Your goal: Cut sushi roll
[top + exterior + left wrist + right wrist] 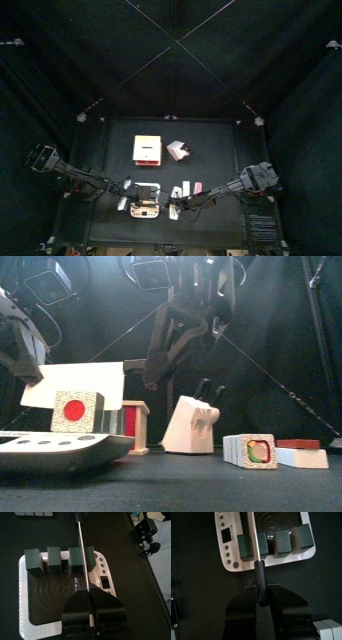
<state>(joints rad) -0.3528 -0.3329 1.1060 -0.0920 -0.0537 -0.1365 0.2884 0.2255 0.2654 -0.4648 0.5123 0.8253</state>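
Black table (214, 140) with white box (147, 149)

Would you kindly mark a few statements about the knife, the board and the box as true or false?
1. The right gripper holds a knife by its black handle. True.
2. The dark green blocks lie on the bare table. False: they sit on a white board.
3. Only two blocks are on the board. False: four stand in a row.
4. The white box with the orange-red band stands farther back on the table than the board. True.
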